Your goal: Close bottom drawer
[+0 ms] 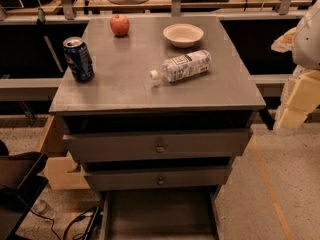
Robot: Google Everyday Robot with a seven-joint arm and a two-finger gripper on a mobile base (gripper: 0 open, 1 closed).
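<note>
The grey cabinet [155,96] has three drawers. The bottom drawer [160,214] is pulled out toward me. Its plain grey inner tray shows below the mid-width drawer [159,178], and its front and knob are cut off by the lower frame edge. The widest drawer [159,145] is at the top and sticks out slightly. My gripper [296,104], pale yellow below the white arm [307,34], hangs at the right frame edge. It is beside the cabinet's right side well above top-drawer height, well above and to the right of the bottom drawer, and touches nothing.
On the cabinet top are a red apple [119,25], a white bowl [183,34], a clear water bottle [181,66] lying on its side and a blue soda can [78,59]. A black object [17,194] and cables [75,226] lie at floor left. Shelving runs behind.
</note>
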